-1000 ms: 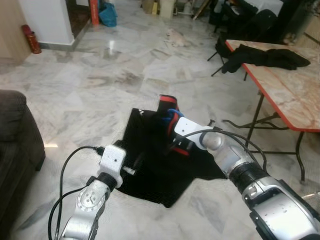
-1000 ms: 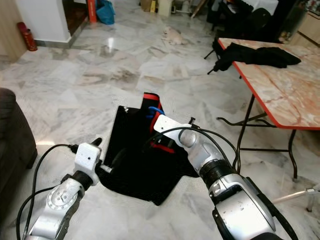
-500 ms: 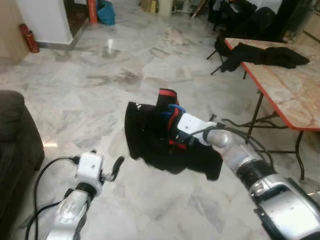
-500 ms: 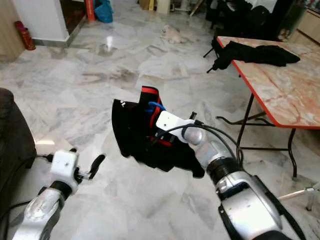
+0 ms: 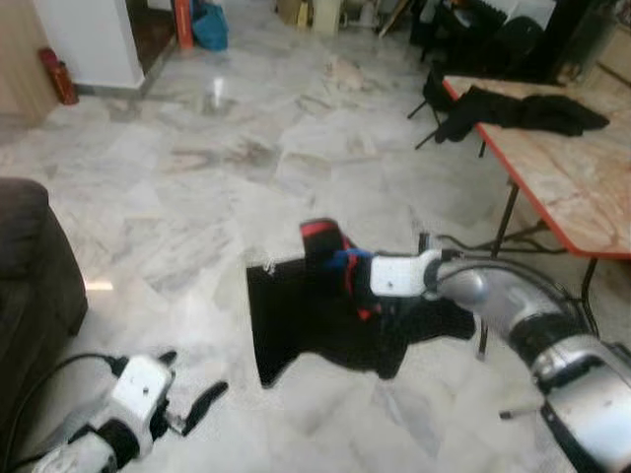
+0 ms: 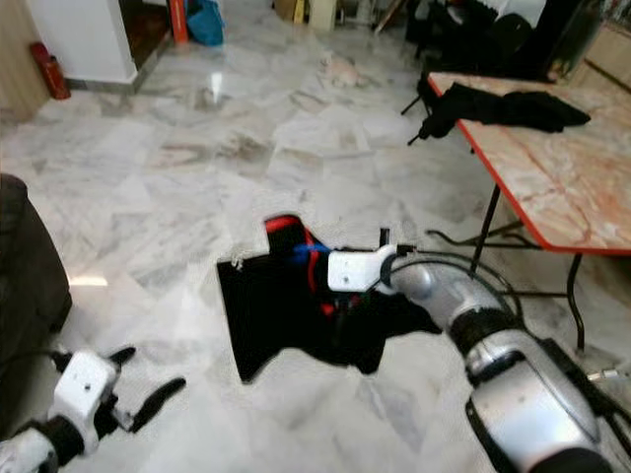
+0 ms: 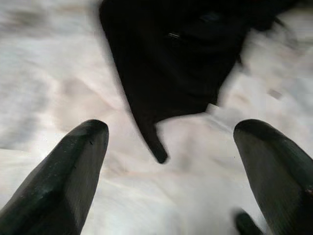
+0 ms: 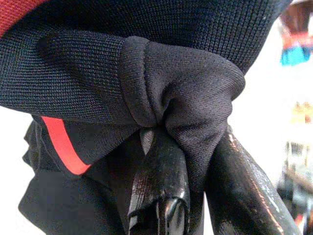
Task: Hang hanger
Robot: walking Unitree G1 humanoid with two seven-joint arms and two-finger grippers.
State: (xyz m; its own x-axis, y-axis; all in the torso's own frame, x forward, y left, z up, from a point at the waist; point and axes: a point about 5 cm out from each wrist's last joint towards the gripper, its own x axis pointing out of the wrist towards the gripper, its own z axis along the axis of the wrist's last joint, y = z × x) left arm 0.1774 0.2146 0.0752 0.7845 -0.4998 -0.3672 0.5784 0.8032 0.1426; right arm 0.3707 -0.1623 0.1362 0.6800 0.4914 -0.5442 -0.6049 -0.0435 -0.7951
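Note:
A black garment [image 5: 311,325] with a red collar [image 5: 320,235] hangs over the marble floor on a blue hanger [image 5: 345,261], of which a small part shows. My right gripper [image 8: 195,196] is shut on a bunch of the garment's black knit fabric just below the collar; in the head views it sits at the garment's top right [image 6: 340,286]. My left gripper [image 5: 187,406] is low at the left, open and apart from the garment. Its two black fingers [image 7: 63,181] are spread wide, with the garment's lower corner [image 7: 156,147] hanging beyond them.
A folding table [image 5: 577,197] with a red edge stands at the right, with dark clothes [image 5: 523,108] piled on it. A dark sofa [image 5: 30,266] is at the left. A red extinguisher [image 5: 54,74] and a blue bag [image 5: 209,25] lie far off.
My left gripper has let go of the garment's edge and dropped low to the left. The garment, no longer spread out, now hangs from the right gripper alone.

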